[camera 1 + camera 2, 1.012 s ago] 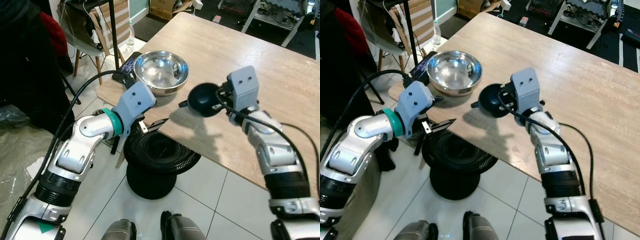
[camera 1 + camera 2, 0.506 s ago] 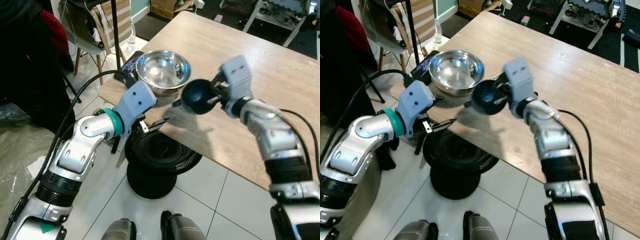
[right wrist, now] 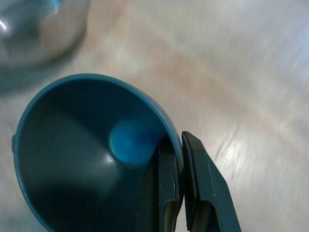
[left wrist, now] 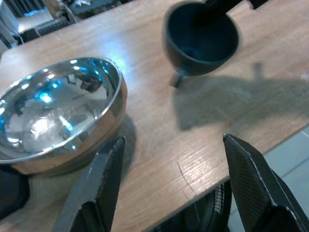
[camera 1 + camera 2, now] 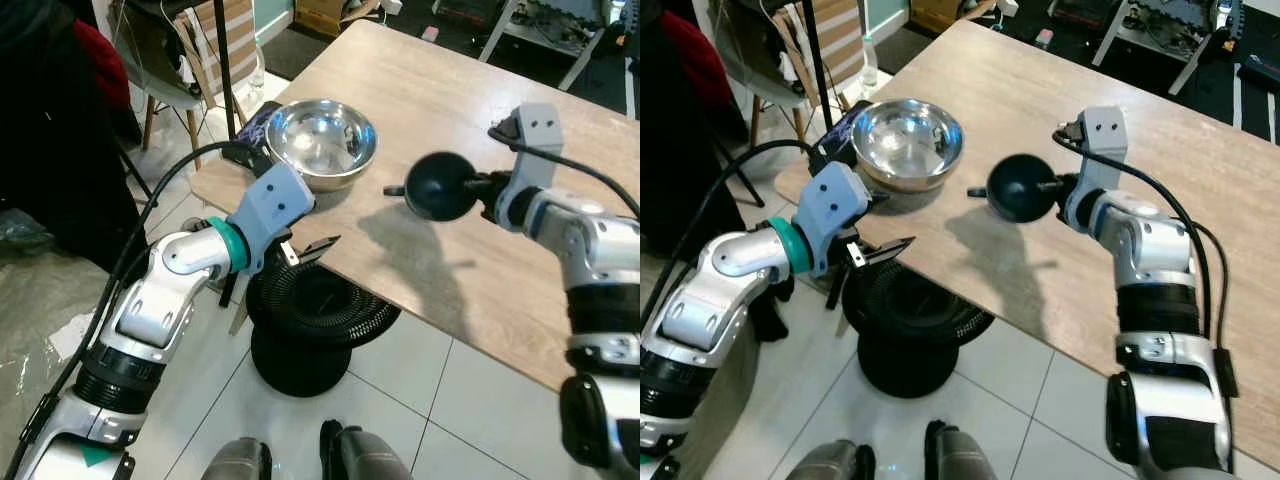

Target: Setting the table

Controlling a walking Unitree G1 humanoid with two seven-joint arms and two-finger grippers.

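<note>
The right pincer (image 3: pixel 176 188) is clamped on the rim of a dark teal bowl (image 5: pixel 440 186), one finger inside the wall and one outside, and holds it in the air above the wooden tabletop (image 5: pixel 560 150); the bowl's shadow lies on the wood beneath it. The bowl is tipped on its side, its open hollow toward the robot's head, with a small nub sticking out on the side facing the steel bowl. In the right wrist view its hollow shows a lighter blue patch at the bottom. A shiny stainless-steel mixing bowl (image 5: pixel 317 142) stands upright on the tabletop near its corner, to the left of the teal bowl and apart from it. Just beside the steel bowl, at the table's edge, lies a dark flat object (image 5: pixel 252 135) that is partly hidden. The left pincer (image 4: pixel 174 186) is released, its two black fingers spread wide, and hovers at the near edge of the tabletop, just below the steel bowl and gripping nothing. Under that edge, on the white tiled floor (image 5: pixel 420 420), stands a round black ribbed stool (image 5: pixel 318 310). A chair (image 5: pixel 170 70) stands beyond the table corner.
</note>
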